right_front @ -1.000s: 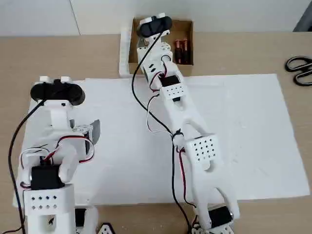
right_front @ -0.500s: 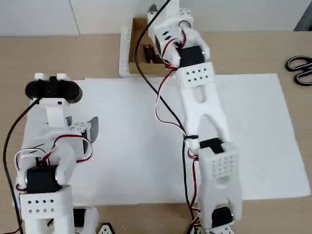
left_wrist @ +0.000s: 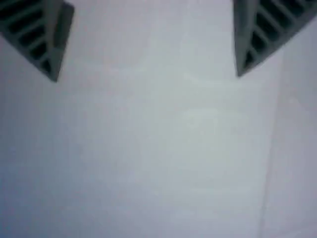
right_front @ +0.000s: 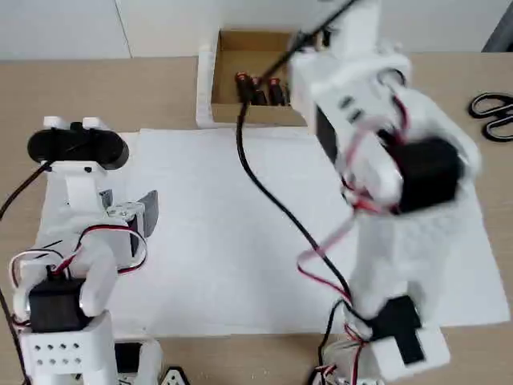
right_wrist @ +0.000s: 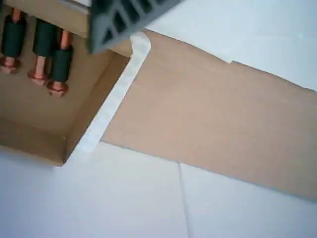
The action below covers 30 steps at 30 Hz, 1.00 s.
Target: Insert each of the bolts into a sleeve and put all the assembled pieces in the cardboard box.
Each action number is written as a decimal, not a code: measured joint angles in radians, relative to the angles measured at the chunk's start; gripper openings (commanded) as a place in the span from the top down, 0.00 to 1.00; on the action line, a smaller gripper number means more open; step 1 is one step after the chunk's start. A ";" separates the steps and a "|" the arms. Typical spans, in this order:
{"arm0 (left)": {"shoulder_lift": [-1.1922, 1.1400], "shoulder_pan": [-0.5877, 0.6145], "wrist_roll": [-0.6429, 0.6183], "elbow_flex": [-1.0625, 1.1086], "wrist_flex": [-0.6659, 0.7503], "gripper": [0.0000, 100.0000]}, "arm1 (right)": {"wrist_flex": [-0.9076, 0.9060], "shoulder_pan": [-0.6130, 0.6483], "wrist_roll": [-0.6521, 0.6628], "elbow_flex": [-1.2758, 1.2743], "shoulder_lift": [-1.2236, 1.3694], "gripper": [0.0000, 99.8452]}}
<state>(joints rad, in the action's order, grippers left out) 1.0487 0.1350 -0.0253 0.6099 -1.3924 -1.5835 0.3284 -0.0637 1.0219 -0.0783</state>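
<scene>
Five assembled pieces (right_wrist: 42, 47), copper bolts in black sleeves, lie side by side in the cardboard box (right_front: 272, 114) at 12 o'clock on the table. Their long axes run roughly along the 12-to-6 line. Your right arm (right_front: 393, 160) stands high near the box, which lies toward 10 o'clock from it, so it is much the nearer arm. You cannot tell whether the right gripper (right_wrist: 130, 17) is open or holds anything. Your left gripper (left_wrist: 148, 44) hangs over the white paper (right_front: 240, 224) at 9 o'clock, jaws wide apart and empty, with the box well apart toward 1 o'clock.
</scene>
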 measured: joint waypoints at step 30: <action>0.689 0.002 0.000 0.540 0.322 0.78 | 0.316 -0.084 0.000 -1.484 -1.211 0.88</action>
<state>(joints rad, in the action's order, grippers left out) 1.7377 0.1366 -0.0253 1.1500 -1.0702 -1.2674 0.2440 -0.0637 -0.4618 -1.2889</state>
